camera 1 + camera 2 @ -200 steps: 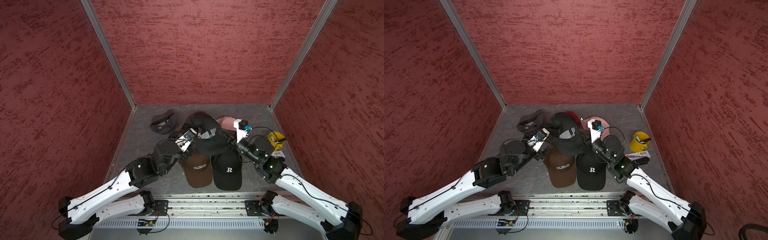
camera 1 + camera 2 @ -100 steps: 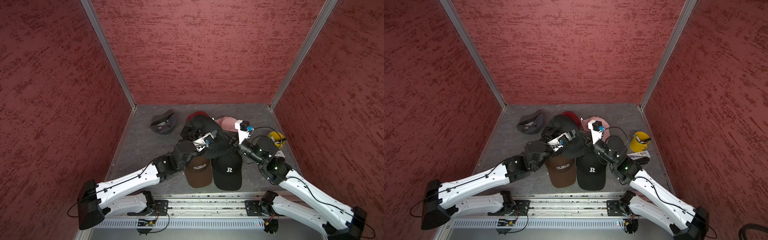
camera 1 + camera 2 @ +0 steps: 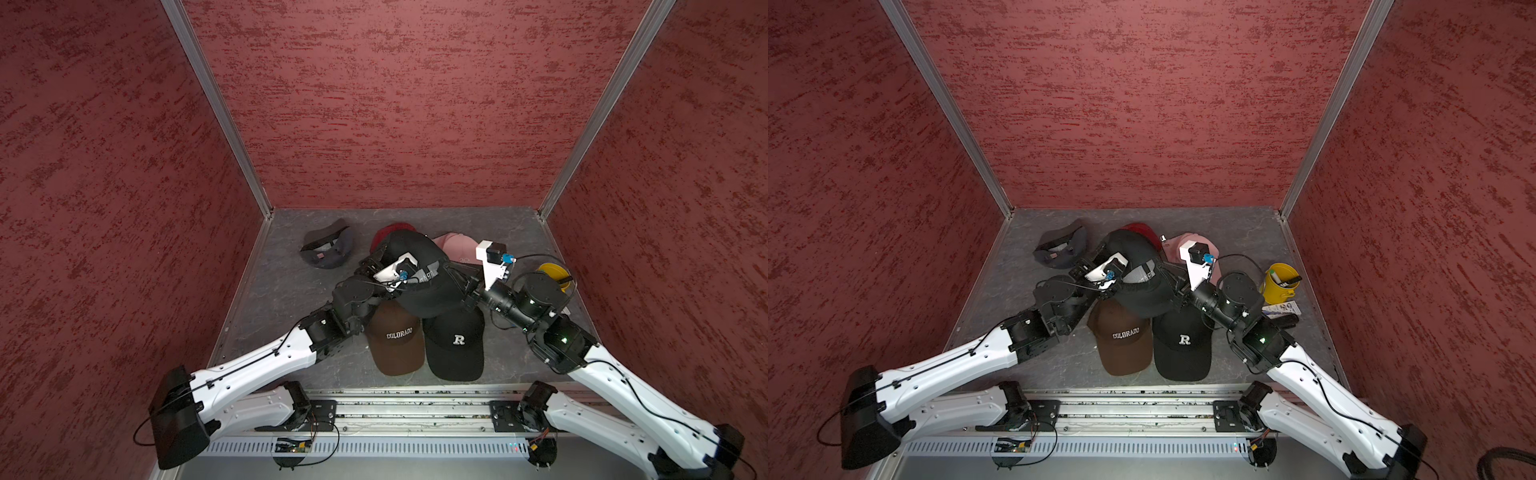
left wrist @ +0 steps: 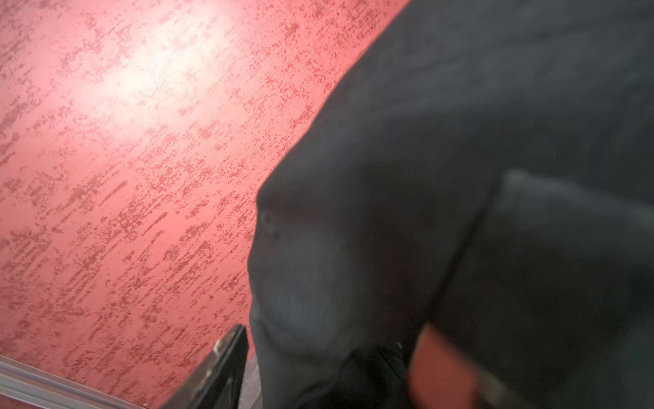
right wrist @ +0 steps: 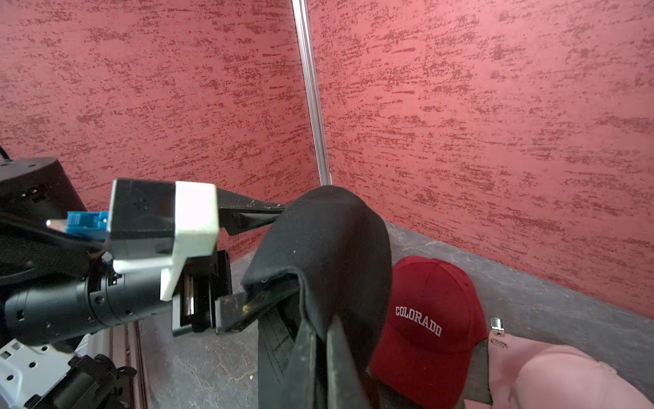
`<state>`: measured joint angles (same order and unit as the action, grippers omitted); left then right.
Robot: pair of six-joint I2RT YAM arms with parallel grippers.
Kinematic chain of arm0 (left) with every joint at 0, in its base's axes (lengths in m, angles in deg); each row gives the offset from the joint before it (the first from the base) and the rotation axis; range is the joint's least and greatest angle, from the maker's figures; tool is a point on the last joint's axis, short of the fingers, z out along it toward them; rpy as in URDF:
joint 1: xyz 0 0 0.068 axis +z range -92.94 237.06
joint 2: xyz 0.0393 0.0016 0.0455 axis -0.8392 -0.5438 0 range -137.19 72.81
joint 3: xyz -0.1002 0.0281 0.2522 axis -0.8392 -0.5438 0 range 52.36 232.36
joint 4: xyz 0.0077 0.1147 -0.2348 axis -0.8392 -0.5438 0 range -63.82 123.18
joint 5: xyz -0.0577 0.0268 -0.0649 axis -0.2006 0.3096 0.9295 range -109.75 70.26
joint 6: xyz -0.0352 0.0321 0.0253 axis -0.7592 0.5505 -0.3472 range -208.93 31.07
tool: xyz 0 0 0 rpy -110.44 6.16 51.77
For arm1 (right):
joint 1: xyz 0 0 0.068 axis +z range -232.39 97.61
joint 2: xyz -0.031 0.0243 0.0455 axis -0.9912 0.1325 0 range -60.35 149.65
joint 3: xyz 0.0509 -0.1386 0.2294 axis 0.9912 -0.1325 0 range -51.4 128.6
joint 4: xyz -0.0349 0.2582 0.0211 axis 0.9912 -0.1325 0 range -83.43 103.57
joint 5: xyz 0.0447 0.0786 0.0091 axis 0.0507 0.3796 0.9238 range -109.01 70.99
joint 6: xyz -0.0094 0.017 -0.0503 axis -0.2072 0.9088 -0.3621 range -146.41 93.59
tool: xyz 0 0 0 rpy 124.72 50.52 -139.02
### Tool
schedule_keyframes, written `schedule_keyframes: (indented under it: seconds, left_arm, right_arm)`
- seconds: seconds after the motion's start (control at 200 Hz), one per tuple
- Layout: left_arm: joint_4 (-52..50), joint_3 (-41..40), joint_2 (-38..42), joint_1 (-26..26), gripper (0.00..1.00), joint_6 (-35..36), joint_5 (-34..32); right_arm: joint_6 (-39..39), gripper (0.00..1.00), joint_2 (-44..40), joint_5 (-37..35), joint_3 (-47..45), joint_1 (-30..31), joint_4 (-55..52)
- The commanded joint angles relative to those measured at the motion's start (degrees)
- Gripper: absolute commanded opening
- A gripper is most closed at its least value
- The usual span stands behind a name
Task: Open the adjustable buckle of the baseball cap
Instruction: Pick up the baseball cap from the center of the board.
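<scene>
My left pincer [image 5: 276,248] stands apart, straddling an edge of the black cap [image 3: 428,286], which is held clear of the table [image 3: 282,266]. My right pincer [image 5: 320,354] is clamped on it. Hazard: if the left closes on loose fabric, not the unseen buckle, it may drag the cap free.

Both top views looked down from high above the near edge, sharing the whole cell. The left wrist camera sat close to the black cap [image 4: 460,177]; the right wrist camera faced the far-left corner [image 5: 313,106].
</scene>
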<state>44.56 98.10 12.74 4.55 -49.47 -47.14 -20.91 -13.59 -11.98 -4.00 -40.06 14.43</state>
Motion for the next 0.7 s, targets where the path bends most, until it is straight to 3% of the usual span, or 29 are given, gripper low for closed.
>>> schedule_keyframes:
  seconds: [0.0, 0.16, 0.431, 0.551, 0.696]
  left_arm:
    - [0.1, -0.5, 2.0, 1.1, 0.65, -2.7, 3.9]
    - [-1.2, -0.7, 3.2, 1.3, 0.54, -3.6, 4.0]
    - [-4.3, 1.3, 4.8, 0.9, 0.13, -5.6, 4.7]
    - [-9.9, 5.9, 4.2, -0.8, 0.00, -6.4, 4.7]
    - [-17.3, 14.5, 0.2, -3.0, 0.00, -9.8, 3.6]
  right_arm:
    - [-1.2, 0.00, -0.4, 0.7, 2.5, 0.0, 0.4]
    - [-1.4, 0.00, 0.3, 1.8, 2.6, -0.1, 1.5]
    - [-2.4, 0.00, 0.9, 0.1, 3.0, -0.1, 0.3]
    - [-3.5, 0.00, 0.1, -0.9, 3.1, -0.3, -0.2]
    - [-3.8, 0.06, 0.2, -2.5, 3.0, -0.2, -1.1]
